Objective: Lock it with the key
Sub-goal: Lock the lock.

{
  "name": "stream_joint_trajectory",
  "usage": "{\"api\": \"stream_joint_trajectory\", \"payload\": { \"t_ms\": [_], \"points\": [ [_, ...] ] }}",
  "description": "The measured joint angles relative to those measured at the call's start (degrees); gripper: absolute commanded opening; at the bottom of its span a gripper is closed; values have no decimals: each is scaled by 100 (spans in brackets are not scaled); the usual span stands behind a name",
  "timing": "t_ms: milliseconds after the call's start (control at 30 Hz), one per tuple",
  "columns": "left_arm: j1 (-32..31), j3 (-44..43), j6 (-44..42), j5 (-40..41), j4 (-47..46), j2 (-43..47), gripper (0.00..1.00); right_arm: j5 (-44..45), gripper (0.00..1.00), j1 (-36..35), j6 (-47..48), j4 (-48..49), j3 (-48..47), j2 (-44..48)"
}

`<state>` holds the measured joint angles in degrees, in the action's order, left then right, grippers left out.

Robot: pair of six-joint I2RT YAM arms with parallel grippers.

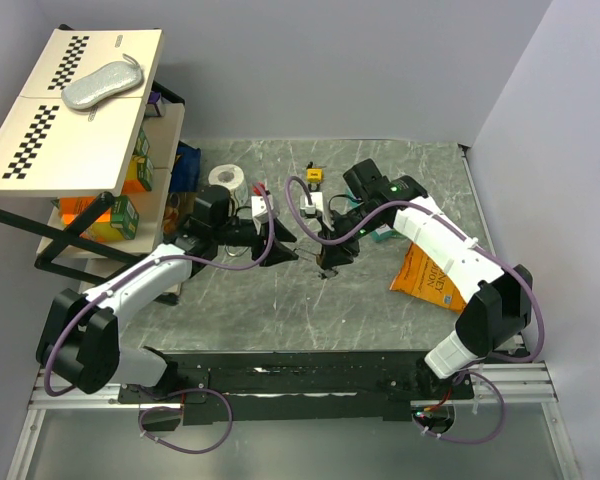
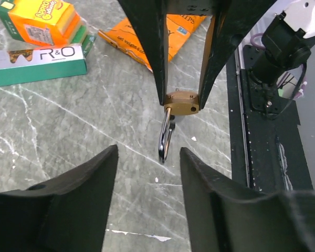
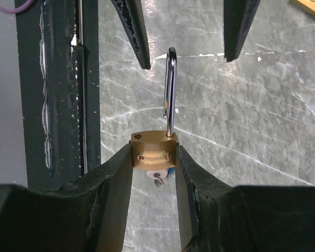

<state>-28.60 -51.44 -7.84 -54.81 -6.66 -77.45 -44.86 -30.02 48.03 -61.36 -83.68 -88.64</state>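
Padlock [image 3: 154, 156] body is clamped in my right pincer [image 3: 153, 164] above bench [image 1: 240, 300] centre, shackle [image 3: 169, 89] at 12 o'clock so my left pincer [image 2: 148, 157], apart w/o touching, can press it; key [image 3: 157, 178] at 6.

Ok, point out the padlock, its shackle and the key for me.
padlock [image 3: 153, 156]: right wrist view, front face of the brass body.
shackle [image 3: 169, 89]: right wrist view, midway up the steel bar.
key [image 3: 157, 177]: right wrist view, the bit showing beneath the body.
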Motion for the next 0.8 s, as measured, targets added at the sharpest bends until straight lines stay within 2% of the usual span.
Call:
{"api": "stream_joint_trajectory", "payload": {
  "t_ms": [133, 300, 400, 500, 533, 633, 667, 700, 767, 800],
  "points": [
    [-76, 0, 92, -2, -2, 0, 46, 20, 20, -42, 0, -2, 0, 2],
    [-149, 0, 205, -2, -33, -2, 42, 20, 20, -50, -2, -15, -15, 2],
    [-155, 0, 203, -11, -24, -7, 31, 4, 20, -59, -22, -28, -92, 2],
    [-160, -24, 140, -50, 74, -26, 5, -44, 21, -72, -31, -44, -181, 2],
    [-162, -55, 114, -74, 131, -42, 1, -57, 21, -76, -39, -39, -192, 2],
    [-166, -151, 149, -160, 249, -76, 1, -26, 32, -74, -46, -39, -232, 2],
    [-164, -173, 188, -175, 273, -79, 1, -24, 52, -74, -55, -42, -245, 4],
    [-157, -188, 264, -184, 284, -76, 1, -28, 64, -74, -83, -35, -256, 9],
    [-129, -208, 461, -197, 258, -76, 1, -46, 83, -74, -212, -2, -258, 35],
    [-114, -219, 595, -214, 247, -76, 1, -61, 88, -74, -299, 42, -258, 52]
  ]
}}
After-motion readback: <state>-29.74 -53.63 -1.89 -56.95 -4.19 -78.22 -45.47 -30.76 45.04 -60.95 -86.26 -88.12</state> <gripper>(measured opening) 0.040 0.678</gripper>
